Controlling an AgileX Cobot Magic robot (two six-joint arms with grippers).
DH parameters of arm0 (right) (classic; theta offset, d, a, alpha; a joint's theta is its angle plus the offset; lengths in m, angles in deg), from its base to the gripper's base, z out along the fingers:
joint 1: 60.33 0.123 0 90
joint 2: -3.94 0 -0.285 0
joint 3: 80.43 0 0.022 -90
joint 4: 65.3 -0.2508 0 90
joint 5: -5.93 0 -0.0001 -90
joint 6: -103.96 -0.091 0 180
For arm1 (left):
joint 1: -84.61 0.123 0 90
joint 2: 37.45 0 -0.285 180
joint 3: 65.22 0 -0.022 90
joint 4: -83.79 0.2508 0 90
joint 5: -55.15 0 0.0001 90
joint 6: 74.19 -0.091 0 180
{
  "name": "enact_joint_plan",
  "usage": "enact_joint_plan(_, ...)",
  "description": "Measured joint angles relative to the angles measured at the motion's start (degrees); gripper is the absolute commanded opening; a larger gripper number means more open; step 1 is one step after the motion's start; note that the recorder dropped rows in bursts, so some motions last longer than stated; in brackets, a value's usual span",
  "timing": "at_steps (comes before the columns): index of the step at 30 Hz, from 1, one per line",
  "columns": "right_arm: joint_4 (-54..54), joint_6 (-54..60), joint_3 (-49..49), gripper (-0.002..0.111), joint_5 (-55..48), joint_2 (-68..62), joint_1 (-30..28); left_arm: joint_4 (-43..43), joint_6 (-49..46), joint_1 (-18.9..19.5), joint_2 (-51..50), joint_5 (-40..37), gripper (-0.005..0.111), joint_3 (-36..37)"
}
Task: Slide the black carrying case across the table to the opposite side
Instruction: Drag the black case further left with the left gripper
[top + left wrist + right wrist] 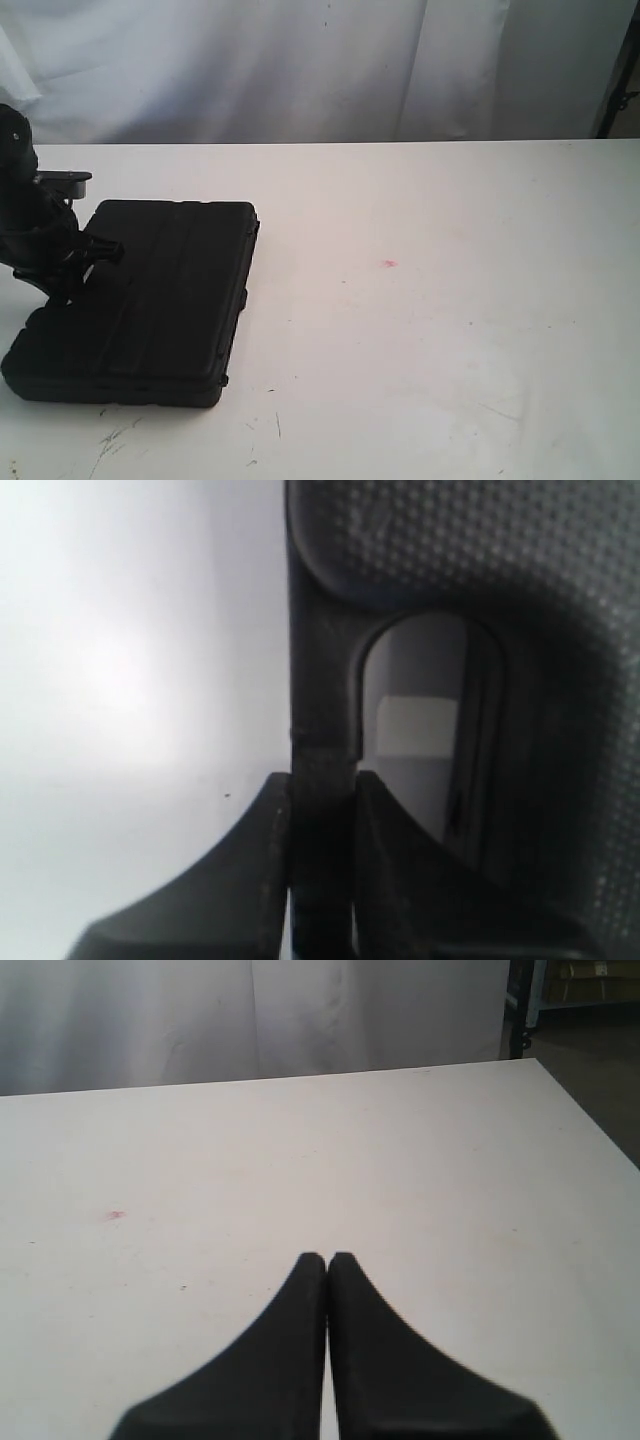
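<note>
Your case [150, 300] lies flat on the table [450, 330], lid up. In the exterior view it sits on the 9 o'clock side of the table, down toward 8 o'clock. Its long sides run from 6 to 12 o'clock with a slight lean, and the ribbed lines on the lid run the same way. Its near corner lies close to the table's front edge.

The left arm [35, 230] comes in over the case's 9 o'clock edge and overlaps the lid there. From the left wrist view you can see the left fingers [278, 805] clenched on the thin bar of the case's handle, one finger on each side of it and both touching it. The handle slot [420, 730] opens just past the bar, with the dimpled black surface of the case around it.

At 3 o'clock from the case, well apart from it, you have a small red spot [388, 264] on the bare white table. At 6 o'clock, near the front edge, there are dark scuff marks [110, 440]. A white curtain [300, 60] hangs behind the table at 12 o'clock.

Your right fingers [315, 1270] are pressed together tip to tip with nothing between them, above open table, and the red spot shows at their 10 o'clock.
</note>
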Motion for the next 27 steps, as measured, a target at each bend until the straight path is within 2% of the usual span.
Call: enact_joint_plan(27,0.0,0.0,0.0,0.0,0.0,0.0,0.0,1.65,1.97,0.29,0.0,0.11,0.0,0.0)
